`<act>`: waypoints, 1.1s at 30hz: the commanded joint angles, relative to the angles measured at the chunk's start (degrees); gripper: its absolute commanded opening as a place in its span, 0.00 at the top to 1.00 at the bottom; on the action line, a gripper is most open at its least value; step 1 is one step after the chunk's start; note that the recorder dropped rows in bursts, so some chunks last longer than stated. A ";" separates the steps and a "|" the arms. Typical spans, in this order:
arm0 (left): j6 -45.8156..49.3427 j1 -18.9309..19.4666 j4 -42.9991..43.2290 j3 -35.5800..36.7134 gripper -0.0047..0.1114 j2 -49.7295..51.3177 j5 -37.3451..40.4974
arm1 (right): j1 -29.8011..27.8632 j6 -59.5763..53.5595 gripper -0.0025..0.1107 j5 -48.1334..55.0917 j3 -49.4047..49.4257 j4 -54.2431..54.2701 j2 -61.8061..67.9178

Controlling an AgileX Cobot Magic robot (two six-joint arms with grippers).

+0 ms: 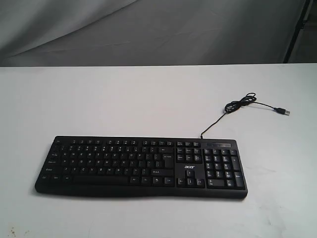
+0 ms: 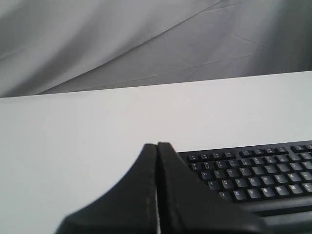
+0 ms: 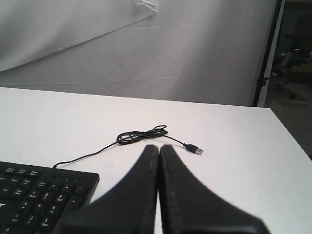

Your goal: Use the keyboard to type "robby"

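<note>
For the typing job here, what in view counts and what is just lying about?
Job: keyboard; left hand and right hand, both shut.
Lying about: USB cable, its plug free on the table; grey backdrop cloth.

R pincer closed, kbd corner near, USB cable coiled — plug loose
</note>
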 commanded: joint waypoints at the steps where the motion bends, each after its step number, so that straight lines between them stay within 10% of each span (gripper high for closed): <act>1: -0.16 -0.36 0.27 0.25 0.96 -0.29 0.06 | -0.09 0.13 0.98 0.00 0.19 -0.74 -0.32; 23: -0.16 -0.36 0.27 0.25 0.96 -0.29 0.06 | -0.09 0.11 0.98 0.85 -0.01 -0.74 -0.32; 33: -0.16 -0.36 0.27 0.25 0.96 -0.29 0.06 | -0.09 0.11 0.98 3.85 -16.58 0.06 -0.01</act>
